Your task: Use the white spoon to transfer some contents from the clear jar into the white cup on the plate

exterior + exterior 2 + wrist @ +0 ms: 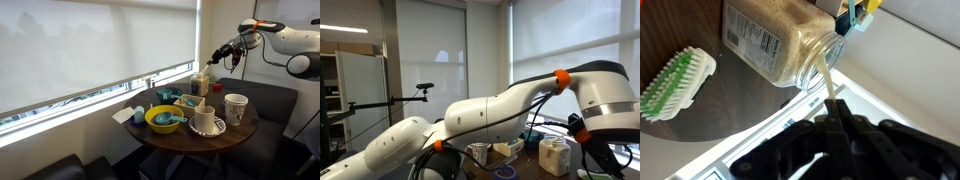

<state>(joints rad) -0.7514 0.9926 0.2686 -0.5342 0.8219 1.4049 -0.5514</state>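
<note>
The clear jar (780,45) with pale beige contents fills the top of the wrist view, its open mouth towards my gripper (833,104). The jaws are shut on the handle of the white spoon (826,82), whose far end reaches into the jar's mouth; its bowl is hidden inside. In an exterior view my gripper (213,62) hangs just above the jar (201,83) at the table's back edge by the window. The low white cup (205,120) sits on the plate (212,133) nearer the table's front.
On the round dark table (235,132) stand a yellow bowl (163,119) with a teal utensil and a taller patterned cup (235,107). A green and white brush (678,82) lies beside the jar. The window sill runs close behind. My arm (500,110) blocks most of an exterior view.
</note>
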